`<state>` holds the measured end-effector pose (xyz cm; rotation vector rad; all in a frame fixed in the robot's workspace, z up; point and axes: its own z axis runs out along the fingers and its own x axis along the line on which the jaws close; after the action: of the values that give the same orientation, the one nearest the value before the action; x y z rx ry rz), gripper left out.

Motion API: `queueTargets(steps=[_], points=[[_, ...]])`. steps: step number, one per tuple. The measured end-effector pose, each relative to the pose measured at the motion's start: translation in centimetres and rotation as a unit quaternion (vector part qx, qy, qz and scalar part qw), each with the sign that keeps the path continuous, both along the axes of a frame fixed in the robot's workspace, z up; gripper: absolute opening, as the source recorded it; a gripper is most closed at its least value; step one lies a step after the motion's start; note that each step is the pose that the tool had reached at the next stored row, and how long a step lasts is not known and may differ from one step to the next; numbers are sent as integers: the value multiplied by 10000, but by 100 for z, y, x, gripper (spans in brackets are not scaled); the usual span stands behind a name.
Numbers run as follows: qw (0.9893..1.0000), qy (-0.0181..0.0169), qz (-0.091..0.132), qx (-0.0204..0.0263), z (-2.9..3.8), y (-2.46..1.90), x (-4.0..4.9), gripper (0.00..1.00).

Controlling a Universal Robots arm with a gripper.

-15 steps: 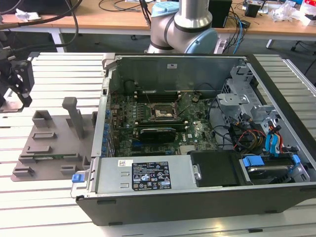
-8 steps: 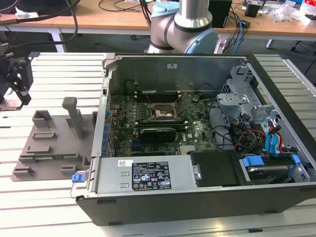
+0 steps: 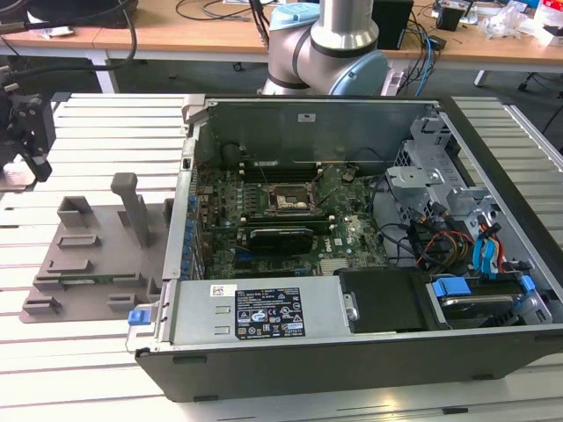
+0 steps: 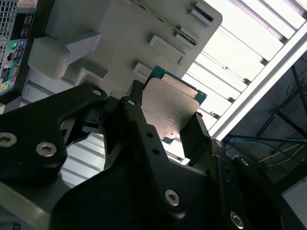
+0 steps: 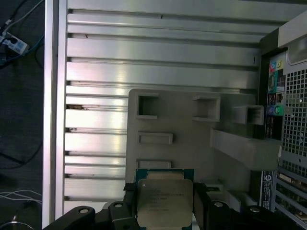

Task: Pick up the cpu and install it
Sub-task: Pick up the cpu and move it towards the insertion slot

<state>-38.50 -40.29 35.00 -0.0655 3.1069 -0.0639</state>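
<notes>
The gripper point(image 4: 168, 109) holds the cpu point(image 4: 175, 103) by its edges: the black fingers point(image 4: 139, 125) are drawn in to the chip's width and press on two opposite sides. This leaves the silver lid and the underside untouched, which is probably why it is held this way, since the contact face would be delicate. In both wrist views the chip lies flat between the fingers with its lid toward the cameras, its green rim showing along the free edges.

In the exterior view the gripper hangs at that view's far left, above the slatted tabletop point(image 3: 106, 114) and beside the grey holder block point(image 3: 88, 264). The block's pockets and posts seem shaped to park parts at known spots, which would explain why the chip is gripped so squarely. The first wrist view shows the block below the chip; whether the two touch cannot be told, though the gripper looks raised.

The open computer case point(image 3: 352, 369) lies on its side so the motherboard point(image 3: 343, 237) faces up. Its black socket point(image 3: 286, 200) sits mid-board and looks unoccupied, well apart from the chip, so the pick-up seems done and the installation not
</notes>
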Motion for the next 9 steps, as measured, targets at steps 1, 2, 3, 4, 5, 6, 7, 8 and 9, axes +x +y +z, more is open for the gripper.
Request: queueTargets(steps=[1,2,3,4,5,6,7,8,9], points=[[10000,0,0,0,16,0,0,55],[10000,0,0,0,30,0,0,55],[10000,0,0,1,48,0,0,55],[10000,0,0,2,67,0,0,55],[10000,0,0,5,92,0,0,55],[10000,0,0,9,128,0,0,55],[10000,0,0,12,165,0,0,55],[10000,0,0,23,221,1,0,55],[10000,0,0,35,240,2,0,55]])
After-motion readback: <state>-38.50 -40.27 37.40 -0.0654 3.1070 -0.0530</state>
